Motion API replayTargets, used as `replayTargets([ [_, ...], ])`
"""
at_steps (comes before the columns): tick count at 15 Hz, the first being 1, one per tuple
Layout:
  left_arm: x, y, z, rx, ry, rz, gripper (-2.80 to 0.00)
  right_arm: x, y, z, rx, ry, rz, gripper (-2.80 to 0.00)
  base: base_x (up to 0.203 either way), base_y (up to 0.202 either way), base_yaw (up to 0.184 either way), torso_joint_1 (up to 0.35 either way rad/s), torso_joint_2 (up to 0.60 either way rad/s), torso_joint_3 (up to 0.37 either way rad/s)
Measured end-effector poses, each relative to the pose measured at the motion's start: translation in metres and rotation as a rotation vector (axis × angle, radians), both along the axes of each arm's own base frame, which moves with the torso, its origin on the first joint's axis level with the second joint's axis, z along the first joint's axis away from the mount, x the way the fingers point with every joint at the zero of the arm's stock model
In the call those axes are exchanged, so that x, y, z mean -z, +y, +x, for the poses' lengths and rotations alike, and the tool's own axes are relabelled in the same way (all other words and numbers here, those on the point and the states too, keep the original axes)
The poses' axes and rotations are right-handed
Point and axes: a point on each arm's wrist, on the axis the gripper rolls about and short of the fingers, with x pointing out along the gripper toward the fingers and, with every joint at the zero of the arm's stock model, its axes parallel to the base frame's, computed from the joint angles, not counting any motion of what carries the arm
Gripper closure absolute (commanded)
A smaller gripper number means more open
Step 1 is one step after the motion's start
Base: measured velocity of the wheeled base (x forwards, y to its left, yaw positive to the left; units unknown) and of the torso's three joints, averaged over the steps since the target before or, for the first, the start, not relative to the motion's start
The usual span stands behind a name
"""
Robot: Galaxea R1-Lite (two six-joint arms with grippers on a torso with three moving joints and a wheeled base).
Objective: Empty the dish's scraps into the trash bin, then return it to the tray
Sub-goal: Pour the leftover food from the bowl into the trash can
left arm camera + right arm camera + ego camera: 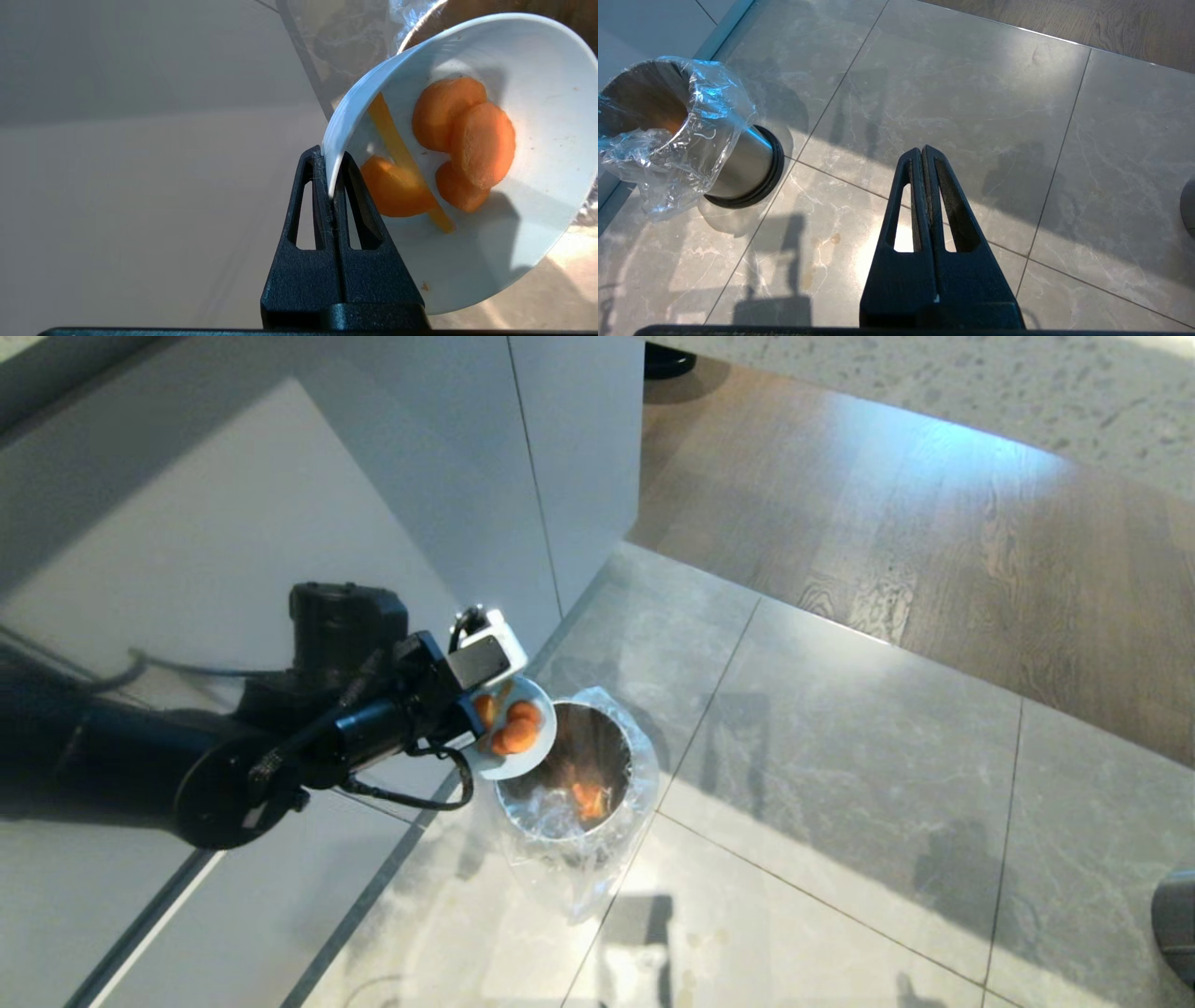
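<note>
My left gripper (331, 161) is shut on the rim of the dish (523, 233), a small white bowl tipped steeply on its side. The scraps (462, 140), several orange slices and a thin yellow stick, still cling inside it. In the head view the dish (541, 751) hangs over the near-left rim of the trash bin (625, 803), a shiny steel cylinder with a clear bag liner; an orange glint shows inside the bin. The left gripper (471, 714) sits just left of the bin. My right gripper (923, 151) is shut and empty above the floor tiles, with the trash bin (738, 163) off to its side. The tray is out of view.
White cabinet fronts (392, 485) stand close behind and left of the bin. Grey stone tiles (840, 728) spread to the right, wooden flooring (934, 523) lies beyond them. A dark rounded object (1178, 924) sits at the right edge.
</note>
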Motion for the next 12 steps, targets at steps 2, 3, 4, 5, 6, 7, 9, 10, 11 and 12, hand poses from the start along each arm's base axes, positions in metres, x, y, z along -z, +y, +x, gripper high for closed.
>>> replayTargets([
  [2,0.001,-0.008,0.007,0.018,-0.021,0.005,0.0,0.0,0.0,0.0,0.0,0.0,0.0,0.0,0.0,0.0,0.0,0.0,0.0,0.0],
  [3,0.002,-0.012,0.01,0.025,-0.029,0.003,0.0,0.0,0.0,0.0,0.0,0.0,0.0,0.0,0.0,0.0,0.0,0.0,0.0,0.0],
  [4,0.004,-0.017,0.013,0.033,-0.04,-0.001,0.0,0.0,0.0,0.0,-0.001,0.0,0.0,0.0,0.0,0.0,0.0,0.0,0.0,0.0],
  [5,0.007,-0.02,0.017,0.039,-0.059,-0.008,0.0,0.0,0.0,0.0,-0.001,0.0,0.0,0.0,0.0,0.0,0.0,0.0,0.0,0.0],
  [6,0.009,-0.023,0.02,0.042,-0.085,-0.016,0.0,0.0,0.0,0.0,0.0,0.0,0.0,0.0,0.0,0.0,0.0,0.027,0.0,0.002],
  [7,0.011,-0.026,0.024,0.048,-0.109,-0.019,0.0,0.0,0.0,0.0,-0.001,0.0,0.0,0.0,0.0,0.0,0.0,0.0,0.0,0.0],
  [9,0.017,-0.03,0.031,0.051,-0.162,-0.031,0.0,0.0,0.0,0.0,-0.001,0.0,0.0,0.0,0.0,0.0,0.0,0.0,0.0,0.0],
  [10,0.02,-0.032,0.034,0.051,-0.185,-0.041,0.0,0.0,0.0,0.0,-0.001,0.0,0.0,0.0,0.0,0.0,0.0,0.0,0.0,0.0],
  [11,0.022,-0.033,0.037,0.05,-0.212,-0.053,0.0,0.0,0.0,0.0,0.0,0.0,0.0,0.0,0.0,0.0,0.0,0.0,0.0,0.0],
  [12,0.024,-0.034,0.039,0.049,-0.232,-0.06,0.0,0.0,0.0,0.0,0.0,0.0,0.0,0.0,0.0,0.0,0.0,0.0,0.0,0.0],
])
